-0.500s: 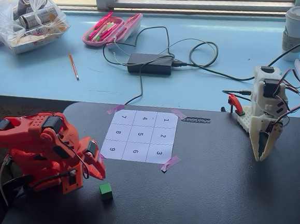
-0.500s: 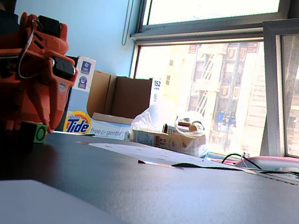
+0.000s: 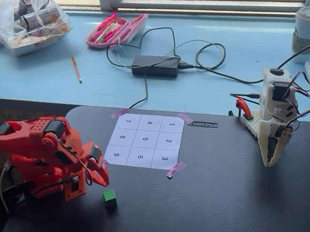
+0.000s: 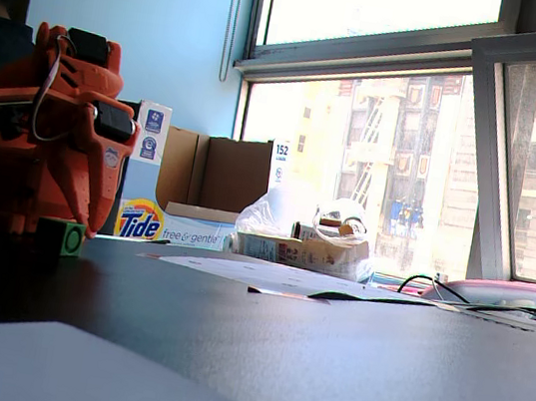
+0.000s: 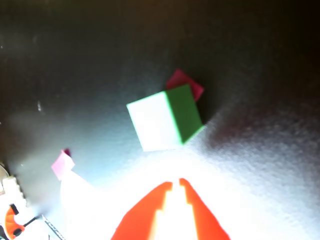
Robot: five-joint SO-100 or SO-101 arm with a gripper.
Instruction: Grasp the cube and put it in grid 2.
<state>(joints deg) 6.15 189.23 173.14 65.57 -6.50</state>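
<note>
The green cube [image 3: 109, 198] sits on the dark table, in front of the numbered sheet and off it. It also shows in a fixed view [image 4: 63, 236] and in the wrist view [image 5: 165, 120]. Grid 2 [image 3: 168, 141] is the middle cell of the sheet's right column, between cells 1 and 3, and it is empty. My orange gripper [image 3: 104, 179] hangs just up and left of the cube with its jaws together and nothing between them. In the wrist view the gripper [image 5: 176, 182] points at the cube from a short way off without touching it.
A white arm [image 3: 276, 122] stands at the table's right side, its gripper pointing down. Pink tape [image 3: 175, 169] holds the sheet's corners. Behind on the blue sill lie a power adapter [image 3: 155, 66] with cables, a pink pencil case [image 3: 116, 30], a pencil [image 3: 76, 68] and a plastic bag [image 3: 27, 21].
</note>
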